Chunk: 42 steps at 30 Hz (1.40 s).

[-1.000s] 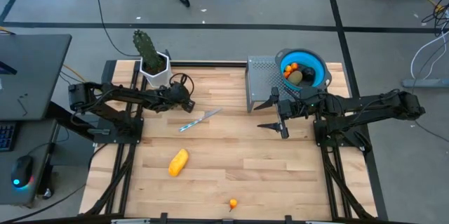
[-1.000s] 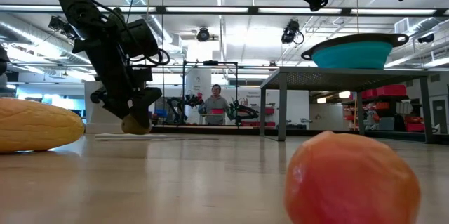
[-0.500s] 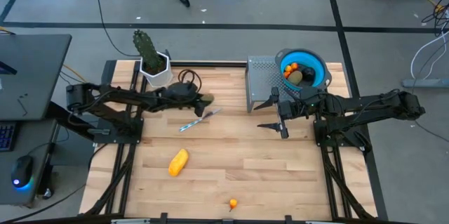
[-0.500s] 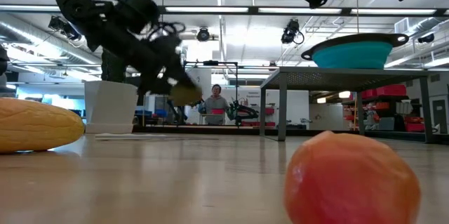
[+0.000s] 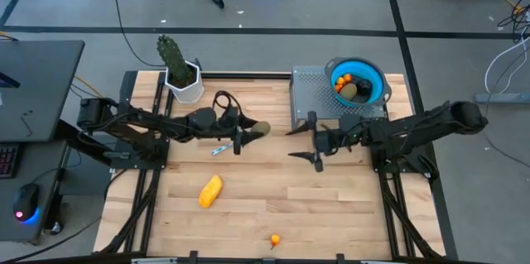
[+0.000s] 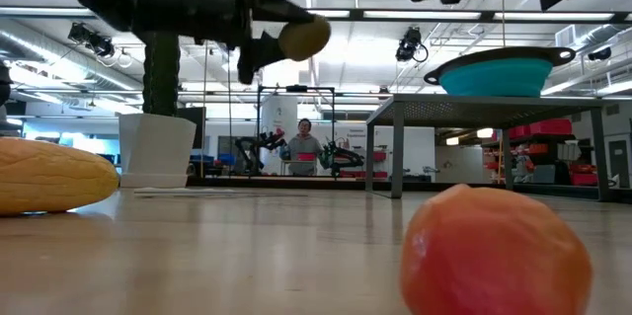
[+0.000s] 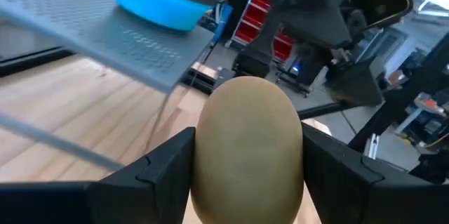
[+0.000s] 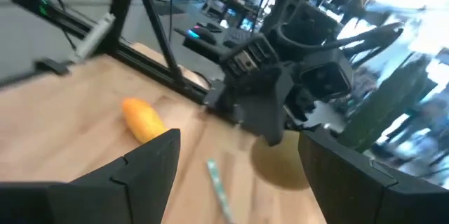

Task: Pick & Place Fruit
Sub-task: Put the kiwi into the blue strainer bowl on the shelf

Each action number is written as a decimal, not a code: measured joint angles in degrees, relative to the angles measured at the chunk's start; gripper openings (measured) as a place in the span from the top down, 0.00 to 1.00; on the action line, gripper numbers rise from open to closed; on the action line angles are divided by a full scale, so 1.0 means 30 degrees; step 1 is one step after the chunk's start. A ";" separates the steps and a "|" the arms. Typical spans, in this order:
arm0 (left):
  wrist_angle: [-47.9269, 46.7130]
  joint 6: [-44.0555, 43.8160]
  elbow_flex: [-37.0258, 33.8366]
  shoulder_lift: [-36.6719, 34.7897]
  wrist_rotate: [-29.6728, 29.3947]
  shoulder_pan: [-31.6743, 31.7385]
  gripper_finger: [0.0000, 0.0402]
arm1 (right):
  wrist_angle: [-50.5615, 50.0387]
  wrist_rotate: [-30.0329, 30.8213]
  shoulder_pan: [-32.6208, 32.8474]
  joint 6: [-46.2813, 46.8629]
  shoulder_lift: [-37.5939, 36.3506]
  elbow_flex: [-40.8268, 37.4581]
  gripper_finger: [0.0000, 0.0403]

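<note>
High view puts the left gripper (image 5: 251, 130) out over the middle of the wooden table (image 5: 331, 206), pinching an olive-green fruit (image 5: 259, 128) between its fingers. Left wrist view shows that oval fruit (image 7: 249, 150) filling the gap, with a dark finger pressed against each side of it. In the low view the held fruit (image 6: 303, 38) hangs well above the tabletop, clear of everything on it.

Facing it across a small gap is the right gripper (image 5: 308, 138), its two fingers spread wide with nothing between them. Right wrist view looks past those spread fingers (image 8: 151, 161) toward the left arm.

A knife (image 5: 219, 149) lies on the wood just below the left arm. The yellow fruit (image 5: 210, 190) rests on the table nearer the front edge, well apart from both grippers, and a tiny orange fruit (image 5: 274, 238) sits close to the front edge; in the low view it fills the foreground (image 6: 493, 250).

At the back right, a grey perforated stand (image 5: 308, 94) carries a blue bowl (image 5: 378, 78) that holds orange, dark and green fruit pieces. A cactus in a white pot (image 5: 181, 78) stands at the back left corner. Far behind the table, a person (image 6: 303, 141) is in the room.
</note>
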 joint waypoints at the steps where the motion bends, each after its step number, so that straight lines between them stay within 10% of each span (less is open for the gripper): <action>1: -0.0124 0.0111 0.0168 0.0053 -0.0064 -0.0275 0.40 | 0.0416 0.0310 0.0156 -0.0581 0.0366 -0.0006 0.25; 11: -0.1121 0.0847 0.2969 0.1982 -0.2926 -0.2428 0.40 | 0.3712 0.0664 0.0771 -0.3632 0.2436 0.0000 0.25; 42: -0.3610 0.0722 0.5661 0.4359 -0.2109 -0.3198 0.39 | 0.1591 0.1890 0.0873 -0.4992 0.3158 0.0015 0.25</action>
